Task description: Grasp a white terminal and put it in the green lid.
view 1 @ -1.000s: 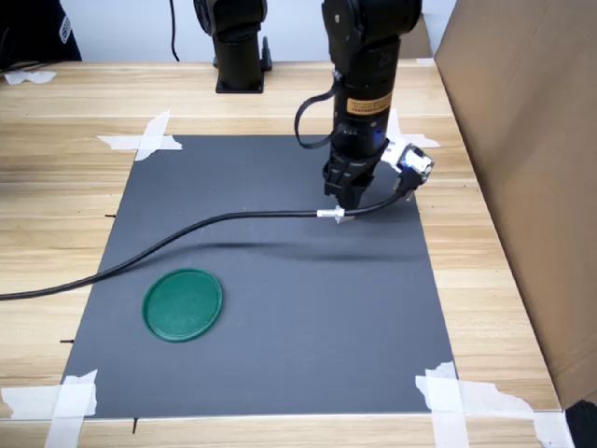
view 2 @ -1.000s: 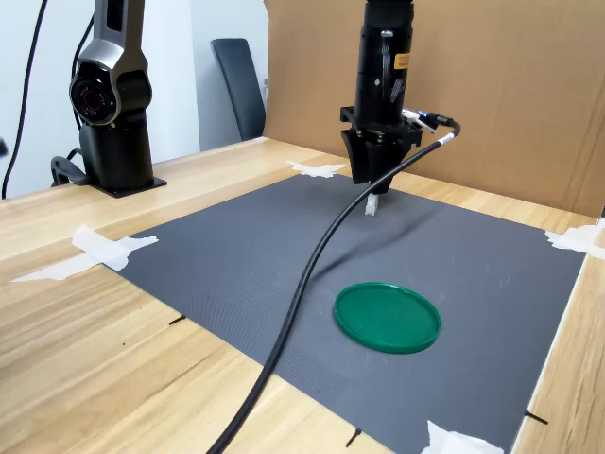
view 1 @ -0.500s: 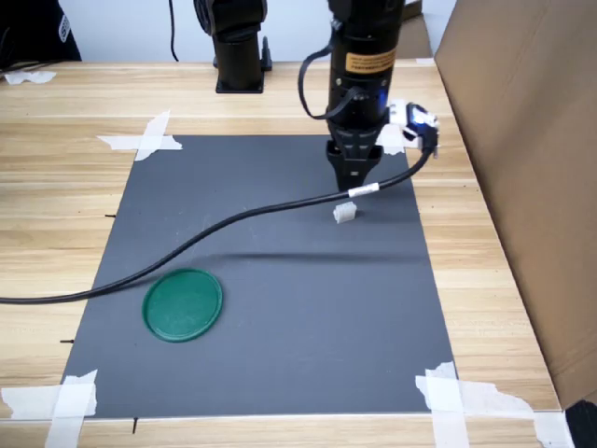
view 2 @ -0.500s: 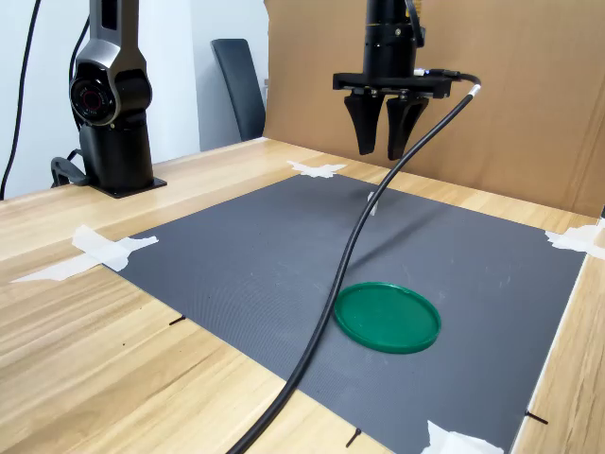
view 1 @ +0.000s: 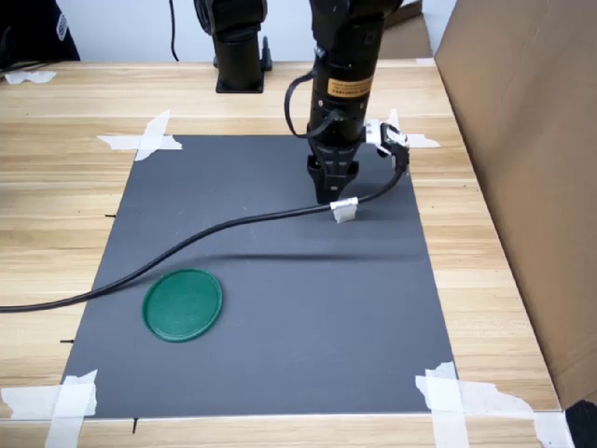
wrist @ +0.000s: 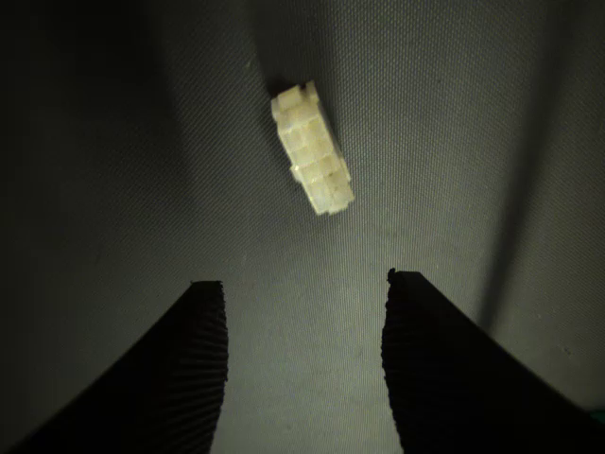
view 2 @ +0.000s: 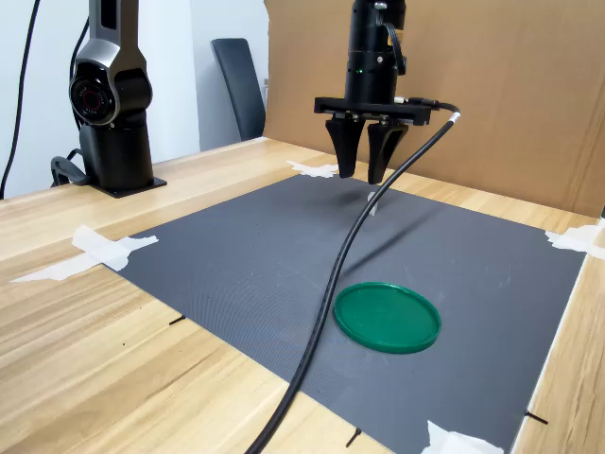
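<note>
- A dark grey mat point(view 1: 280, 308) is taped to a wooden table point(view 1: 56, 187).
- The gripper point(view 2: 360, 176) hangs above the mat, jaws apart and empty.
- The white terminal point(wrist: 312, 162) lies on the mat just beside the fingertips.
- The green lid point(view 1: 183, 304) sits well apart, toward the first exterior view's near left.
</note>
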`<state>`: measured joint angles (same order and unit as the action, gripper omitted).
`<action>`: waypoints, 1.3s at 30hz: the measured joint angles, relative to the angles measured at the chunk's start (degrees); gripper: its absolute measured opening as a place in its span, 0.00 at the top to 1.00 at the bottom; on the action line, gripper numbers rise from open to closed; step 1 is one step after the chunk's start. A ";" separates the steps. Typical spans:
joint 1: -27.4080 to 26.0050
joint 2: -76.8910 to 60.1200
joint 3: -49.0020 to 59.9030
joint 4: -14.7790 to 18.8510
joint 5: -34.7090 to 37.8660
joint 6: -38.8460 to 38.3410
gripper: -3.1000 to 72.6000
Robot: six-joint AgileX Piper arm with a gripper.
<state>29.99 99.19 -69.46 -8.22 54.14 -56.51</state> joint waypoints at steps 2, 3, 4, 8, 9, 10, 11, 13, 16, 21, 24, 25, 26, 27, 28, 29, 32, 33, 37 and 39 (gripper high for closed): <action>0.00 0.93 0.59 0.06 -1.47 1.01 0.39; 0.00 1.50 0.59 0.06 -2.33 1.34 0.39; 0.00 1.83 0.71 0.06 -3.59 1.52 0.39; 0.00 3.65 1.07 -0.05 -5.09 3.20 0.39; 0.00 3.65 1.07 -0.10 -5.09 3.30 0.39; 0.00 3.65 1.07 -0.21 -5.22 3.43 0.39; 0.00 3.65 1.07 -0.57 -5.21 3.65 0.39; 0.00 3.65 1.07 -1.44 -5.28 4.15 0.39; 0.00 3.39 1.07 -3.03 -5.50 6.50 0.39; 0.00 2.67 1.07 -3.20 -6.62 9.77 0.39; 0.20 2.67 0.61 -3.14 -6.69 12.47 0.39; 1.82 2.65 -0.85 -3.05 -5.38 11.45 0.39; 2.43 2.65 -1.08 -2.93 -4.76 9.21 0.39; 2.62 2.65 -1.13 -2.92 -4.58 8.48 0.39; 2.85 2.65 -1.13 -2.92 -4.34 7.77 0.39; 2.95 2.65 -1.13 -2.92 -4.18 7.05 0.39; 3.29 2.65 -1.20 -3.18 -3.73 1.82 0.39; 3.29 2.65 -1.20 -4.52 -3.73 -1.09 0.39; 3.29 2.65 -1.20 -5.39 -3.89 -6.77 0.39; 3.29 2.65 -1.20 -5.18 -3.89 -8.49 0.39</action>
<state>33.29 101.84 -70.66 -13.39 50.25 -65.00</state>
